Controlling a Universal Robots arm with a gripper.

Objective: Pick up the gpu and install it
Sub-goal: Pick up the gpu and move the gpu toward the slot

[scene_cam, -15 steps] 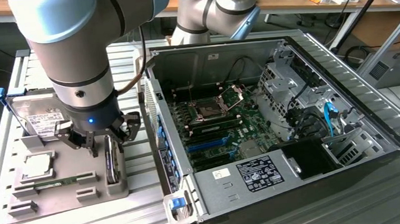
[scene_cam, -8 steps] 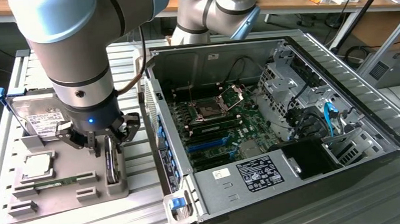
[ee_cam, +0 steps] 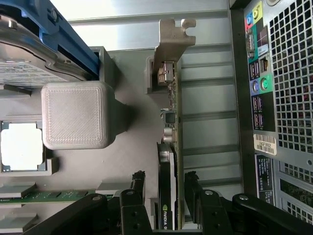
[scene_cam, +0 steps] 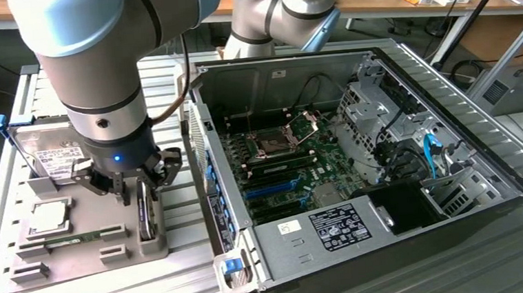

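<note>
Gpu (scene_cam: 144,211) (ee_cam: 171,122) stands on its long edge in a slot of the grey tray (scene_cam: 85,259) (ee_cam: 132,161), in the lower left of the exterior view, at the tray's edge nearest the computer case (scene_cam: 451,92) (ee_cam: 288,73). We see the gripper (scene_cam: 140,191) (ee_cam: 165,178) come straight down over it and straddle the card at the cooler end. Whether it is pinching the card or merely standing around it we cannot tell. In the wrist view the silver bracket (ee_cam: 171,39) is at the card's far end, clear of the gripper. On the shroud side, bare tray floor separates the card from a square grey block (ee_cam: 73,115). On the circuit-board side, a strip of bare slatted table (scene_cam: 182,269) (ee_cam: 205,98) lies between the card and the case's rear panel. That strip looks narrow in the exterior view. The case lies open on the exterior view's right, its motherboard (scene_cam: 281,166) uncovered from above. On the shroud we read "NVIDIA" (ee_cam: 165,215). Elsewhere on the tray are the hard drive (scene_cam: 50,151) (ee_cam: 24,73) with a white label, a processor (scene_cam: 45,217) (ee_cam: 19,147) and a memory stick (scene_cam: 74,237) (ee_cam: 44,197). The black label on the power supply (scene_cam: 341,227) and the barcode sticker (ee_cam: 264,143) on the rear panel carry print we cannot read.
</note>
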